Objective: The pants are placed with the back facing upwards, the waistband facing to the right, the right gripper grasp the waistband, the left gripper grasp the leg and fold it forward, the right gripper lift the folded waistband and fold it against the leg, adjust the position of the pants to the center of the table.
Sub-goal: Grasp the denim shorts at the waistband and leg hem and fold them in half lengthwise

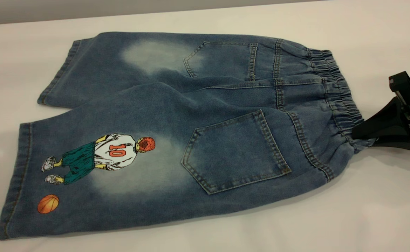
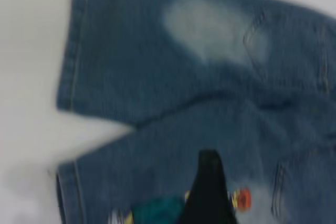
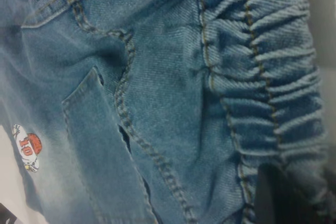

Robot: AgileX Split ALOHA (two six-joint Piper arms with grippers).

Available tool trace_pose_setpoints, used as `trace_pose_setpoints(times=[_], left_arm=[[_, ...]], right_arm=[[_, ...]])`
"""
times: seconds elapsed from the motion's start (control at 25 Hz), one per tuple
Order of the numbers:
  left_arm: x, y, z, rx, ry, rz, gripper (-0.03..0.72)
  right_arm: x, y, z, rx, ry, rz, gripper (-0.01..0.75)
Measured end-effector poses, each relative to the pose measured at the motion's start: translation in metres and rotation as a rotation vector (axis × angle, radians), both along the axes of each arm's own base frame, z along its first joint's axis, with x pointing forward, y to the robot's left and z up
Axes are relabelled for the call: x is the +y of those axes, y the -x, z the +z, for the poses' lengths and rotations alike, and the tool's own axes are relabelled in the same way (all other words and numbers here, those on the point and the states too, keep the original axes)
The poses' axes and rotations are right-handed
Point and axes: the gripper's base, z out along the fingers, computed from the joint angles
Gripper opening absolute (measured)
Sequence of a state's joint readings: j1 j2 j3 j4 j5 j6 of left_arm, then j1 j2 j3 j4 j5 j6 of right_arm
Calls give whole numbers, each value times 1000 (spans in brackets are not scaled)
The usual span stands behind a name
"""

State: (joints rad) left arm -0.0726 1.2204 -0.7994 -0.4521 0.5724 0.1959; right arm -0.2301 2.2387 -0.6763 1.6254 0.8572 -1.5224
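- The pants (image 1: pixel 177 126) lie flat on the white table (image 1: pixel 366 217), back side up, both patch pockets showing, legs pointing to the exterior view's left and the waist to its right.
- The waistband (image 1: pixel 334 94), a gathered elastic edge, runs down the right end of the pants; its near corner is pulled into a puckered point.
- The right claw (image 1: pixel 361 134) is at that near corner of the waistband, its black fingers closed on the bunched denim, low over the table.
- In the right wrist view the ruched band (image 3: pixel 273 77) fills the right part of the frame, with one dark finger (image 3: pixel 273 195) pressed against its edge.
- The leg (image 1: pixel 86 175) with the basketball player print, white "10" jersey, green shorts and an orange ball (image 1: pixel 48 204) beside the hem, is the nearer one; it lies spread flat.
- The plain leg (image 1: pixel 114 66) lies behind it, bearing a pale bleached patch; the two hems are apart, with bare table between them.
- The left claw (image 2: pixel 209 192) shows only in its own wrist view, as one dark finger over the printed leg beside the player's red head; it is open, high above the cloth and not touching it.
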Motion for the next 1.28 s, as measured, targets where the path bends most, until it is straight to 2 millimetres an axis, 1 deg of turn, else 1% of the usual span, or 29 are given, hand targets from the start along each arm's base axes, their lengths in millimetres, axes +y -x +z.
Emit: trace_pose_setpoints(times=[0.08,0.2,0.32,0.44,0.52,0.68,0.8,1.08,1.28], left_arm=[[-2,1,-12,85,3,-19,529],[-2,5,-38,221,4,-24,529],[-1,11,-65,312,-2,-7,529],[0,25,-87,397,-13,-6,529],[2,33,-98,413,-28,5,529],[7,47,-116,422,-49,44,529],[8,53,-127,463,-58,48,529],[9,49,-150,533,-76,71,529],[11,46,-175,616,-111,59,529]], right_arm=[[0,0,0,-3,0,2,37],[0,0,0,-4,-3,3,37],[0,0,0,-6,-5,5,37],[1,0,1,-7,-7,5,37],[1,0,1,-8,-6,7,37],[1,0,1,-9,-9,8,37],[1,0,1,-11,-17,10,37],[2,0,2,-15,-27,18,37],[2,1,3,-15,-33,22,37]])
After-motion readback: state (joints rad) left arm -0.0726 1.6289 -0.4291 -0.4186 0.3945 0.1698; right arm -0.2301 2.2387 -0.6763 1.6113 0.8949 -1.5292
